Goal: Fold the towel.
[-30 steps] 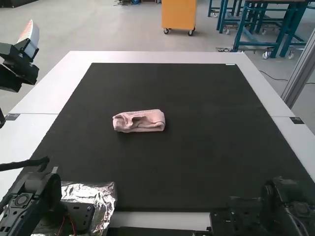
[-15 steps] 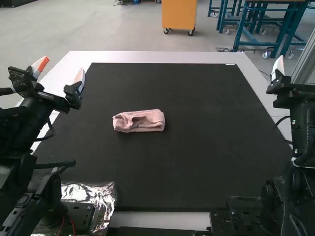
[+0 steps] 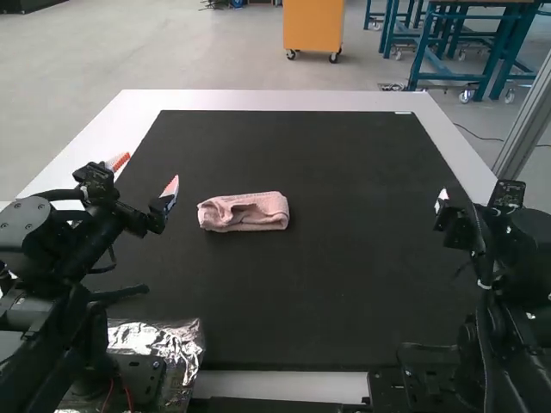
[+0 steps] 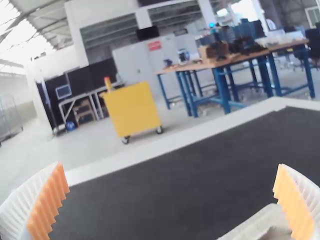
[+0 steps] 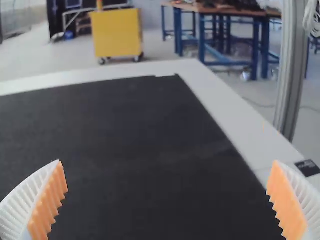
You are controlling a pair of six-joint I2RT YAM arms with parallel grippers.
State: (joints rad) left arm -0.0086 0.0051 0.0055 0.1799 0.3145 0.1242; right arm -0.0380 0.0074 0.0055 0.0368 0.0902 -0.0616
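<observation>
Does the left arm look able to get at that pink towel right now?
Probably yes: its open hand is near the pink towel, and nothing seems to stand between them over the black mat.

The left arm [image 3: 90, 245] has black links and a rounded, dark grey joint housing [image 3: 26, 231]. A black cable [image 3: 58, 194] loops beside its upper section; thin red wires [image 3: 109, 394] run at its base. The right arm [image 3: 521, 245] is black, with a dark cable [image 3: 479, 237] along the link, secured by a white band [image 3: 484, 286]. Both arms carry tapered, white, ribbed fingers [image 5: 24, 202] faced with serrated orange pads [image 4: 49, 202].
</observation>
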